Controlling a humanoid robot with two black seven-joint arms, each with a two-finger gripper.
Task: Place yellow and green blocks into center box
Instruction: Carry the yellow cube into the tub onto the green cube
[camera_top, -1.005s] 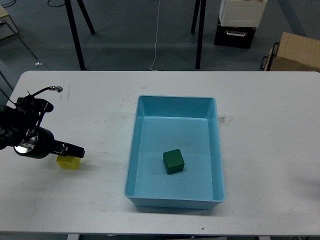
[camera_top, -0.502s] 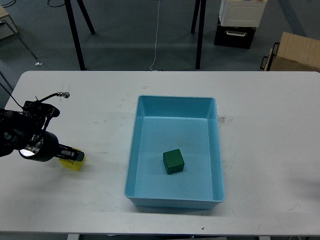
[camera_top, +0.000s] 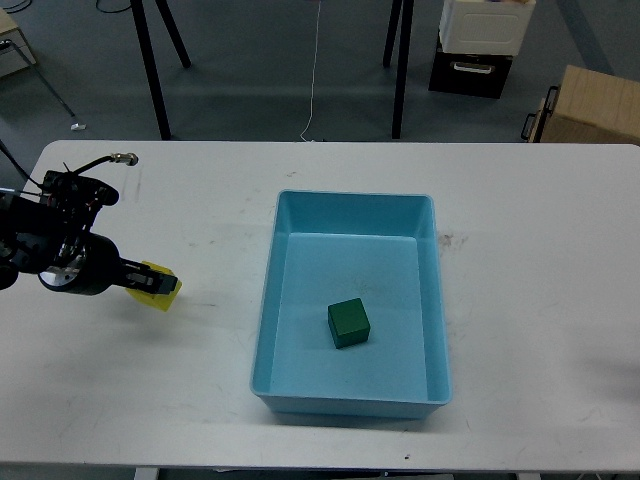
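Observation:
A light blue box (camera_top: 350, 400) stands in the middle of the white table. A green block (camera_top: 349, 323) lies on its floor. My left gripper (camera_top: 157, 286) comes in from the left and is shut on a yellow block (camera_top: 160, 290), which it holds tilted just above the table, left of the box. My right gripper is out of view.
The white table (camera_top: 540, 260) extends to both sides of the box. Beyond its far edge are black stand legs (camera_top: 150, 70), a black and white case (camera_top: 480, 40) and a wooden cabinet (camera_top: 590, 105) on the floor.
My left gripper closed on the yellow block, lifted it off the table and moved it up and slightly right. The green block and box stayed still.

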